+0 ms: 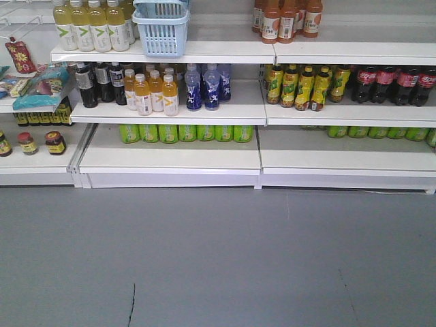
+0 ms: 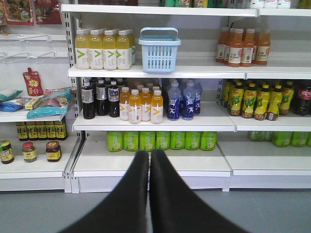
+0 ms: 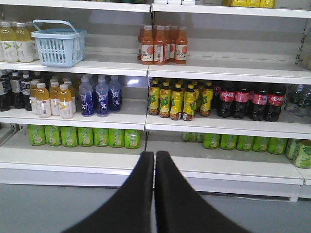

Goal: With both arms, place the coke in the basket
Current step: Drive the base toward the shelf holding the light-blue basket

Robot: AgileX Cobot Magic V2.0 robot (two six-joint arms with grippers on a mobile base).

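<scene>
While the left black claw gripper and right gripper sat closed, empty, no all-red coke bottle showed; dark red-labelled cola bottles, below-right of the light blue slotted plastic basket, could've drawn a wrong pick.

White shelves carry the basket between yellow bottles and orange bottles; cola bottles stand one shelf lower.

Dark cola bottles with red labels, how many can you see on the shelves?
4 dark cola bottles in a row on the middle shelf, right of the yellow-green bottles: leftmost, next, third, rightmost. Others may be hidden behind them.
</scene>
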